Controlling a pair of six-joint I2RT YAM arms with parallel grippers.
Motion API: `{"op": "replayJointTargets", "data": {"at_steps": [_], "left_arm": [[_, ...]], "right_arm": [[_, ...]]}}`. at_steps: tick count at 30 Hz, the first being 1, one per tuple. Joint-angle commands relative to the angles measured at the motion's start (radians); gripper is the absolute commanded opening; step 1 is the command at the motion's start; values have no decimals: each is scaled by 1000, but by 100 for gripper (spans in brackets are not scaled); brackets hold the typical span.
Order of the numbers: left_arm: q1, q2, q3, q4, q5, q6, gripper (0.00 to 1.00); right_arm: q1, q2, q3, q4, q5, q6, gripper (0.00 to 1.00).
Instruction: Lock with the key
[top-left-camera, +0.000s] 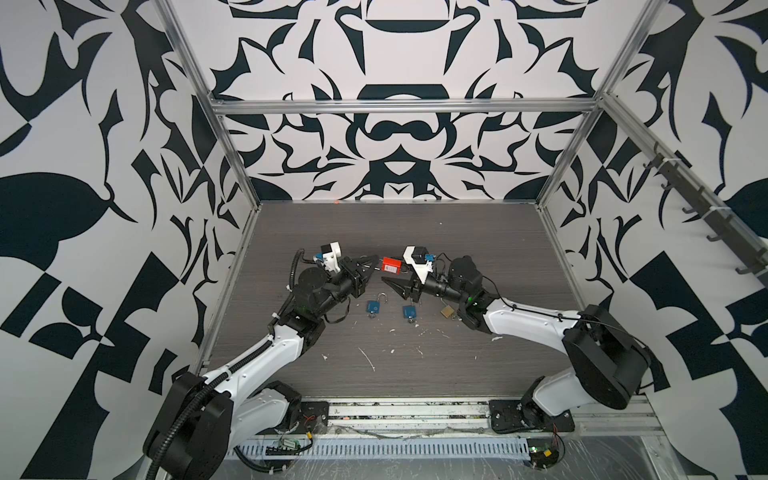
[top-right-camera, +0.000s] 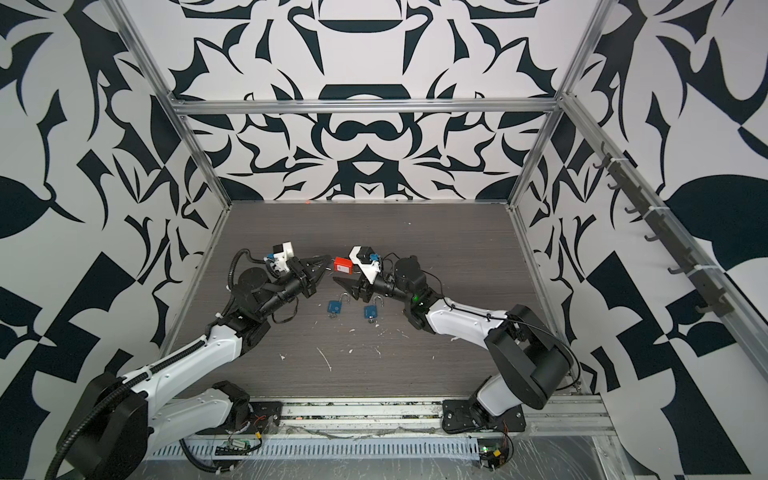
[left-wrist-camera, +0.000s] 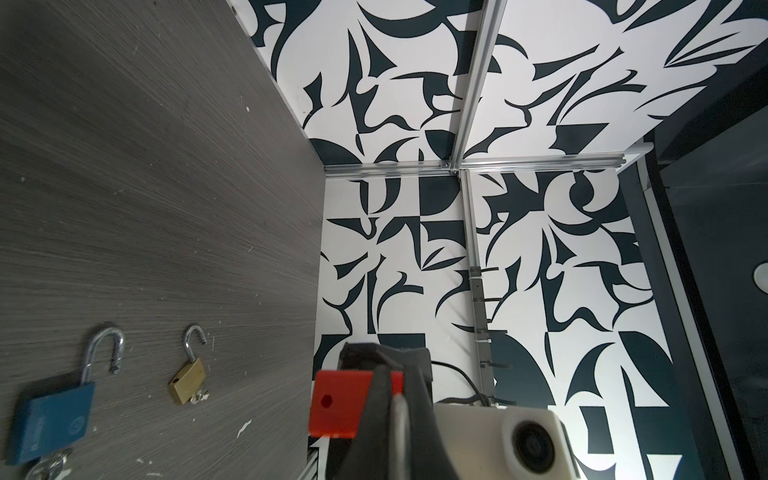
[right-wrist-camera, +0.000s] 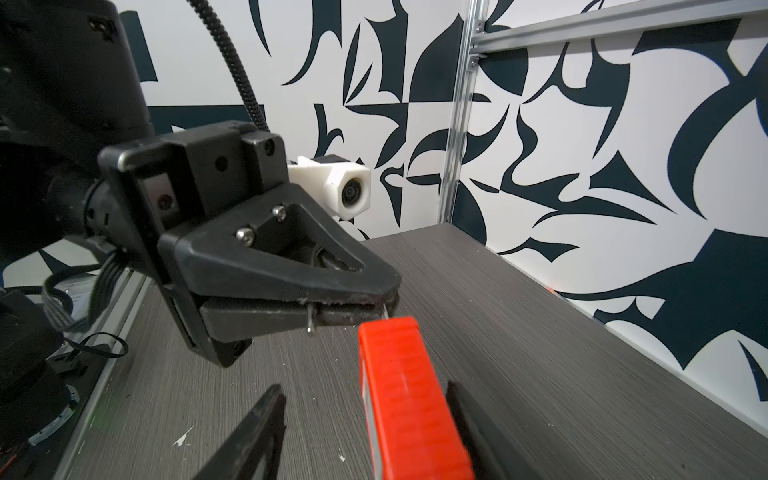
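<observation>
Red padlock (top-left-camera: 391, 266): held above the middle of the table (top-left-camera: 415, 232), between the two grippers, with its body toward the right arm.
Shackle (right-wrist-camera: 309, 322): thin steel loop, unlatched. We see its free end outside the body, and an empty hole in the body's top face in the left wrist view.
Key: we see one with a ring at the end of the red body; its keyway is hidden from us.
Left gripper (right-wrist-camera: 374, 305): fingers pressed together on the shackle, carrying the lock.
Right gripper (right-wrist-camera: 361, 395): fingers spread to either side of the red body. One looks to be against it and the other stands apart, so there is no grip yet.
Step in hand: we judge it to be taking the body into the right fingers.
Doing it well: close squarely on the flat faces and keep the free end lined up with its hole. Push along the shackle's legs, since the thin wire may twist in the left fingers.
Blue padlock (top-left-camera: 373, 307): on the table just in front of the grippers, shackle open.
Second blue padlock (top-left-camera: 409, 311): beside the first.
Brass padlock (top-left-camera: 446, 311): near the right forearm, shackle open, key in it.
Room: bare table behind, up to the rear wall. The side walls are well apart, and there is little room between the two wrists.
</observation>
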Motion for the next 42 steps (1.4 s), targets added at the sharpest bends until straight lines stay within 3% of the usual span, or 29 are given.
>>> {"op": "replayJointTargets", "data": {"at_steps": [1, 9, 17, 25, 31, 34, 36, 37, 39, 42], "left_arm": [[-3, 5, 30, 60, 24, -9, 0], [-4, 28, 27, 98, 30, -21, 0], [-6, 49, 33, 146, 44, -37, 0], [-11, 42, 27, 151, 44, -37, 0], [-12, 39, 21, 153, 39, -35, 0], [-15, 46, 22, 155, 41, -26, 0], [-15, 50, 26, 155, 53, 4, 0], [-13, 51, 32, 147, 70, 44, 27], [14, 29, 59, 23, 126, 154, 97], [51, -40, 80, -203, 147, 342, 99]], "right_arm": [[-15, -59, 22, -5, -29, 55, 62], [-19, -94, 69, -157, -93, 125, 46], [-33, -76, 89, -232, -116, 144, 42], [-47, -77, 90, -188, -137, 221, 35], [-55, -78, 112, -224, -171, 279, 21], [-64, -86, 114, -230, -198, 322, 3], [-83, -93, 119, -247, -218, 368, 0], [-100, -99, 123, -261, -226, 402, 0], [-143, -112, 131, -300, -242, 476, 0], [-228, -112, 155, -363, -373, 610, 0]]}}
